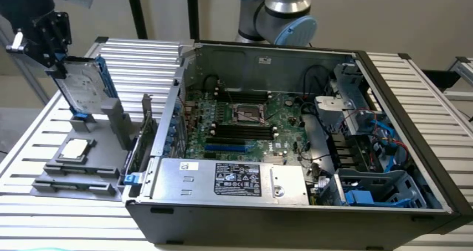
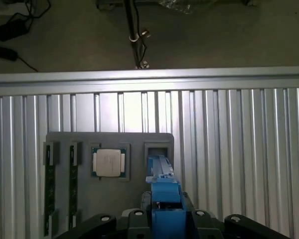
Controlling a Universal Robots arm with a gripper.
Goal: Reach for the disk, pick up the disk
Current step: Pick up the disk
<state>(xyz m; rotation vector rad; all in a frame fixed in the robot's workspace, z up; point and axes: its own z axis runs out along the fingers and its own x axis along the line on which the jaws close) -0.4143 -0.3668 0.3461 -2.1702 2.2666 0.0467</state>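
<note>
The disk (image 1: 80, 89) stands on edge at the exterior view's left, a silver-grey drive with blue side rails. Its lower end is at the slot block (image 1: 83, 123) of a grey fixture tray (image 1: 74, 176); I cannot tell whether it still sits in the slot. My gripper (image 1: 59, 68) comes down from above and is shut on the disk's upper part. In the wrist view the disk's blue rail (image 2: 163, 186) runs out from between my gripper (image 2: 164, 219) toward the square slot (image 2: 157, 149).
A small square CPU chip (image 1: 74, 149) (image 2: 108, 163) lies in the tray beside the slot. An open computer case (image 1: 414, 129) with a silver power-supply box (image 1: 229, 179) stands to the exterior view's right. The slatted aluminium table (image 1: 140, 57) carries everything.
</note>
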